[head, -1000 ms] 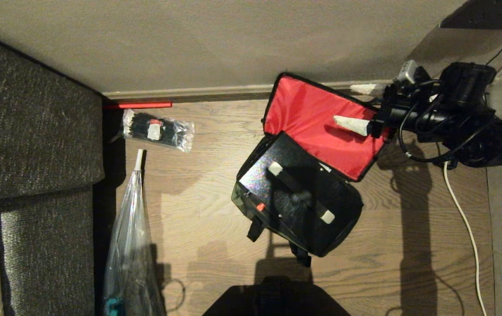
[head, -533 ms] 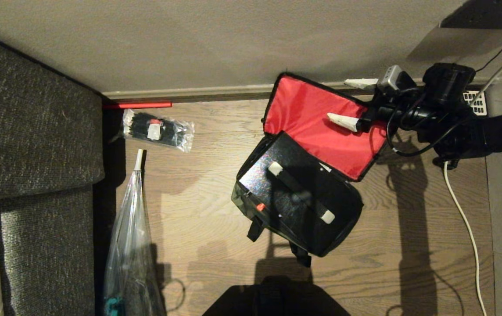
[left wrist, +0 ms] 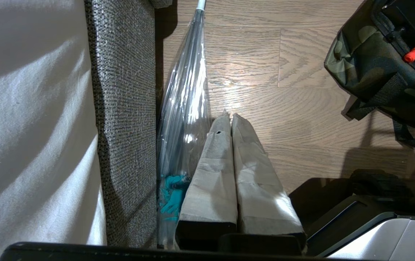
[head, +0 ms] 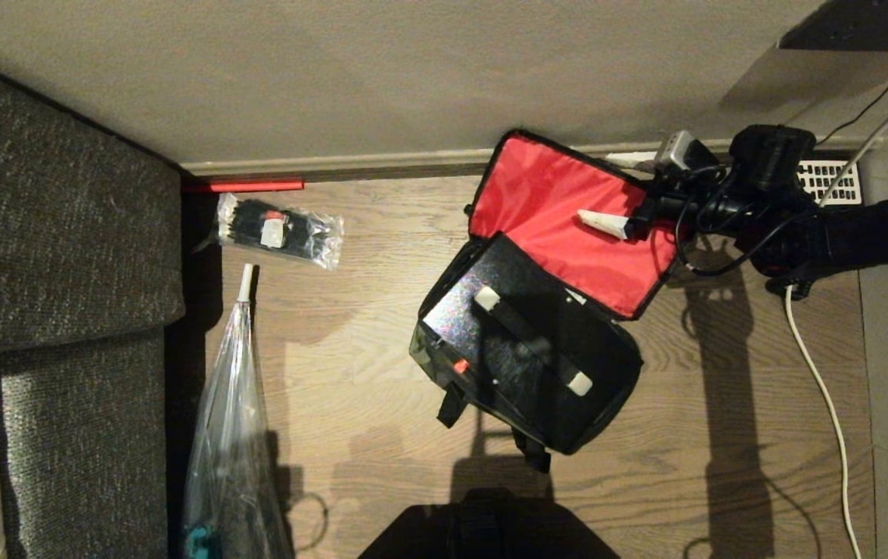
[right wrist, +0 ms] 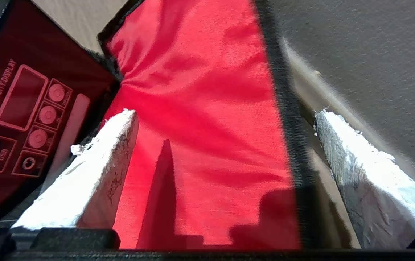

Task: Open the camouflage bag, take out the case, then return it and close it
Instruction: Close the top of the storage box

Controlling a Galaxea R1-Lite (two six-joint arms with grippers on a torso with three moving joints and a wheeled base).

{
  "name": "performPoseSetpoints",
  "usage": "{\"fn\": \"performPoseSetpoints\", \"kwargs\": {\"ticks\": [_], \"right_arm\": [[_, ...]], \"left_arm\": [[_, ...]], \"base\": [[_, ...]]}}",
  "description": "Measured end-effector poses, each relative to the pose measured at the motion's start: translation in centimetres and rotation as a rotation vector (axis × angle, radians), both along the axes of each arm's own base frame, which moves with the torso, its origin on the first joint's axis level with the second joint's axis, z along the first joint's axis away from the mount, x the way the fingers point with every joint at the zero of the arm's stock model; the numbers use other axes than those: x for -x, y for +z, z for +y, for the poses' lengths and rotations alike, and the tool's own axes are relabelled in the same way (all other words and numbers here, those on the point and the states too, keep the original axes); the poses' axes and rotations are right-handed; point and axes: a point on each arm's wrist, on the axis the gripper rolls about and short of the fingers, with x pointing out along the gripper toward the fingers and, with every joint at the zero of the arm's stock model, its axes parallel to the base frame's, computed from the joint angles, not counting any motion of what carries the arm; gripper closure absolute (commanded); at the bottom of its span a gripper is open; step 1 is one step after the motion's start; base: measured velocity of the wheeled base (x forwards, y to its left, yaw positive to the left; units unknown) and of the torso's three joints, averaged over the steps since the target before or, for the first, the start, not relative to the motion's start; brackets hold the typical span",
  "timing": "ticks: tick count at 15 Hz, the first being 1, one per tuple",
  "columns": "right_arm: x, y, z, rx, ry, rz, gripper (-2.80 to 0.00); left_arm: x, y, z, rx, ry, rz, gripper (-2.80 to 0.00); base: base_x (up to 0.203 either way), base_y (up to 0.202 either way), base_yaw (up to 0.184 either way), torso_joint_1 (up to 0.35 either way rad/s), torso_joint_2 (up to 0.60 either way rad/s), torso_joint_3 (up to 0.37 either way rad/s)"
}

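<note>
Right arm: it reaches in from the right, low over the wooden floor (head: 351, 341), stretched toward the wall (head: 335, 70).
Right gripper (head: 611, 190): spread wide and holding nothing; the far edge of the lid runs between its two white fingers, one finger (head: 603, 223) over the red lining, the other on the wall side.
Left gripper (left wrist: 231, 119): pressed closed on nothing, pointing down at the floor beside the sofa (left wrist: 127, 108), parked.
Camouflage bag (head: 560, 423): sits on the floor near the wall, its lid (head: 560, 210) thrown fully back with the red lining facing up.
Case (head: 506, 326): black and speckled, lying inside the open bag, handle and small red latch (head: 460, 365) uppermost.
Clear folded umbrella (head: 230, 435): long, lying along the sofa's edge with something teal at its lower end.
Small packet (head: 281, 231): a clear wrapper with dark contents, on the floor by the wall, well apart from the camouflage bag.
White cable (head: 824, 396): trails across the floor on the right.
</note>
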Motion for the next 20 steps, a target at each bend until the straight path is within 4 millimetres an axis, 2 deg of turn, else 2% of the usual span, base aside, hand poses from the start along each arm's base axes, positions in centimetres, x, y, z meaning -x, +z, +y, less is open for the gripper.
{"fn": "performPoseSetpoints", "kwargs": {"ticks": [1,9,13,17,20], "right_arm": [[-0.1,-0.2,0.0,-0.002,0.004,0.014,0.00],[-0.9,-1.4,0.4,0.001,0.002,0.041,0.00],[-0.6,-1.3,0.7,0.002,0.011,0.038,0.00],[1.6,0.7,0.7,0.003,0.012,0.036,0.00],[5.0,2.5,0.4,0.013,-0.008,0.060,0.00]], "left_arm": [[0.0,0.0,0.0,0.000,0.000,0.000,0.00],[0.0,0.0,0.0,0.000,0.001,0.000,0.00],[0.0,0.0,0.0,0.000,0.000,0.000,0.00],[0.0,0.0,0.0,0.000,0.000,0.000,0.00],[0.0,0.0,0.0,0.000,0.000,0.000,0.00]], "base": [[0.000,0.000,0.000,0.000,0.00,0.000],[0.000,0.000,0.000,0.000,0.00,0.000],[0.000,0.000,0.000,0.000,0.00,0.000],[0.000,0.000,0.000,0.000,0.00,0.000],[0.000,0.000,0.000,0.000,0.00,0.000]]}}
